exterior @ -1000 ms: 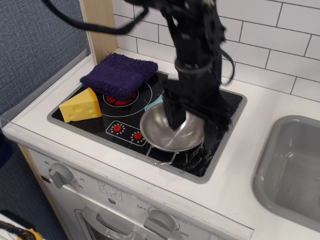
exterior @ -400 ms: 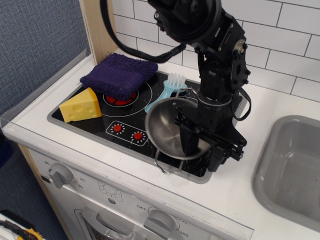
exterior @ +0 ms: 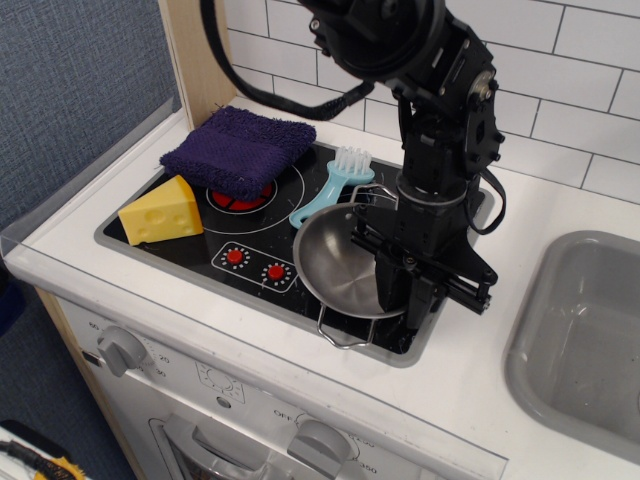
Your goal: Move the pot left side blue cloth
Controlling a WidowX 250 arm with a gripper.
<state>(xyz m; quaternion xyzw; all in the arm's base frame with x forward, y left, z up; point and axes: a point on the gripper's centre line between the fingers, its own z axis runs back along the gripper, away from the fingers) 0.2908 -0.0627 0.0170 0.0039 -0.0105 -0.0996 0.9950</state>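
The shiny steel pot (exterior: 340, 262) is at the front right of the black stovetop (exterior: 200, 245), slightly tilted, with one wire handle (exterior: 343, 335) pointing to the front edge. My black gripper (exterior: 405, 292) comes down at the pot's right rim and is shut on it, one finger inside the bowl. The dark navy blue cloth (exterior: 238, 150) lies folded at the stove's back left, over the red burner (exterior: 238, 197), well apart from the pot and to its left.
A yellow cheese wedge (exterior: 161, 211) stands at the stove's front left. A light-blue brush (exterior: 330, 186) lies between the cloth and the pot. A grey sink (exterior: 585, 330) is at the right. A tiled wall rises behind, and a wooden post stands at the back left.
My arm shifted right from over the pot and took hold of its right rim. The pot sat flat before and now sits slightly tilted.
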